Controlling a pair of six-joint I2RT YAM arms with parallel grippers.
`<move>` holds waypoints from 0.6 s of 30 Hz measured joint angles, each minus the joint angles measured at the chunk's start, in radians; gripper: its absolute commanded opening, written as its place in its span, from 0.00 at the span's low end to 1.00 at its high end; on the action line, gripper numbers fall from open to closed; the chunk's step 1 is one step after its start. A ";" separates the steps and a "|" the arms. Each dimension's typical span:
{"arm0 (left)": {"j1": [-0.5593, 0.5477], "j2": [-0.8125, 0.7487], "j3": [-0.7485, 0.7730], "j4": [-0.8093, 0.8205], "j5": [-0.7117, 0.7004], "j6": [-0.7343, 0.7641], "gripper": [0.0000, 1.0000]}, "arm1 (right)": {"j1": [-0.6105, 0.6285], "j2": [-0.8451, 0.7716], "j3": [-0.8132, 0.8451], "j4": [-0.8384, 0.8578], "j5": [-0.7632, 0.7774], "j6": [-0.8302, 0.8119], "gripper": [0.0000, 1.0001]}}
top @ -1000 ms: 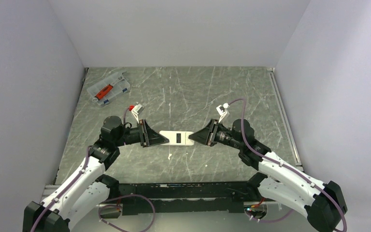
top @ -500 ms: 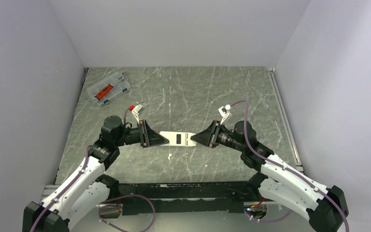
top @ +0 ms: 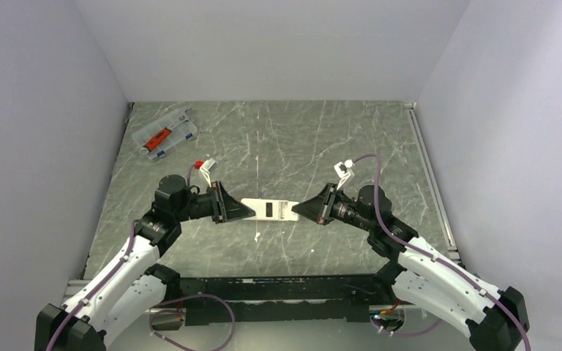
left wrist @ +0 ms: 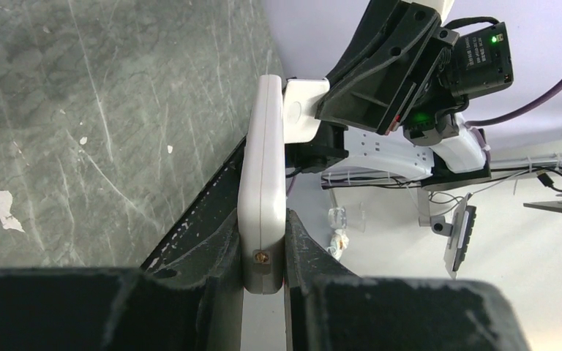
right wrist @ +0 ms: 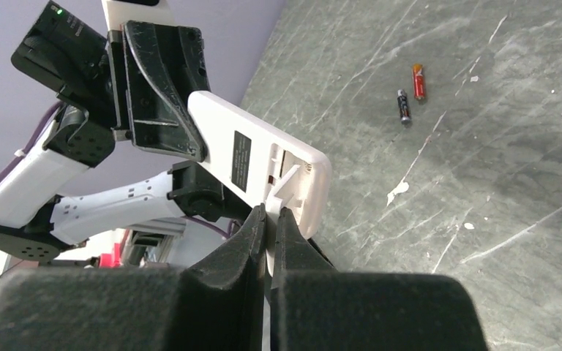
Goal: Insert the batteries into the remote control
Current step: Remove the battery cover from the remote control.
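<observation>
The white remote control (top: 267, 209) hangs above the table between both grippers, plain back with a dark mark facing up. My left gripper (top: 247, 210) is shut on its left end; the left wrist view shows the fingers clamping its front and back faces. My right gripper (top: 296, 210) is shut on a thin white cover piece (right wrist: 287, 186) at the remote's (right wrist: 256, 153) right end, and this piece stands partly off the body. Two batteries (right wrist: 418, 80) (right wrist: 403, 104) lie loose on the table beyond the remote. They are hidden in the top view.
A clear plastic organiser case (top: 164, 134) holding a long red tool stands at the back left. A white chip mark (top: 257, 236) is on the table below the remote. Walls close the table on three sides.
My right gripper has drawn slightly to the right and toward the front, with the white cover piece in it. The left gripper and the remote have stayed in place.
</observation>
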 measured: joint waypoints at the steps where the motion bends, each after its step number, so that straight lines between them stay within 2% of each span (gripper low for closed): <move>1: 0.000 0.000 0.000 -0.003 -0.002 0.003 0.00 | 0.000 -0.001 0.000 -0.003 0.000 -0.003 0.00; 8: 0.001 -0.002 0.005 -0.044 -0.026 0.034 0.00 | 0.001 -0.008 0.000 -0.066 0.019 -0.028 0.00; 18: 0.003 -0.013 0.041 -0.122 -0.053 0.092 0.00 | 0.001 -0.008 0.014 -0.267 0.079 -0.100 0.00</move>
